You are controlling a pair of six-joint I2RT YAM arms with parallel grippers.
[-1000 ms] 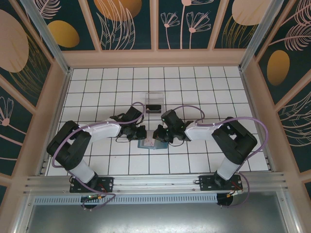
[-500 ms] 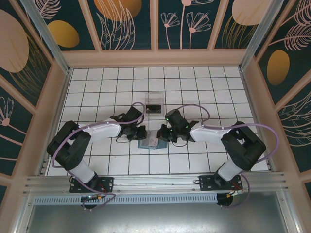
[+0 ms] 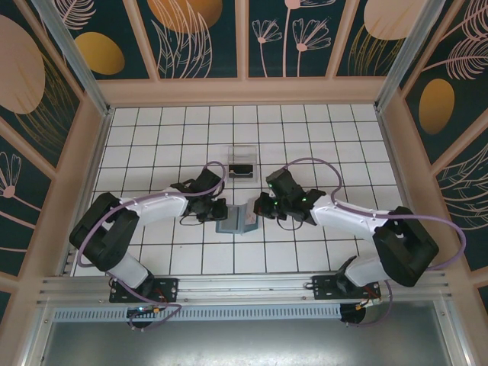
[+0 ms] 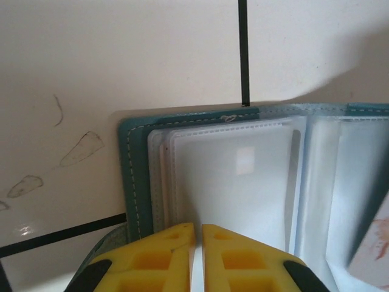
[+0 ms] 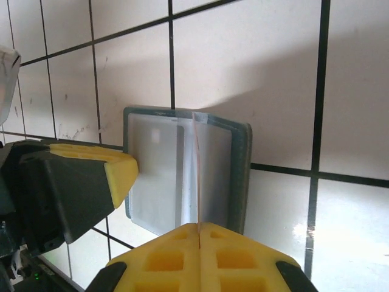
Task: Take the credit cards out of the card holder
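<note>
On the white tiled table (image 3: 152, 130), a slate-blue soft bifold card holder (image 3: 235, 221) lies open at the middle.
Your left gripper (image 4: 198, 228) clamps its left leaf; your right gripper (image 5: 199, 226) pinches a thin white credit card (image 5: 197, 182) edge-on over the crease. Should that leaf slip, the holder could lift too. Behind, a clear plastic tray (image 3: 244, 149) stands apart, blocking nothing.

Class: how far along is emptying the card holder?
Done: slate-blue bifold card holder lies open; a dark card apparently sits in the clear plastic tray. In hand: left gripper clamps the holder, right gripper pinches a thin white card upright. Left: pulling it free.
</note>
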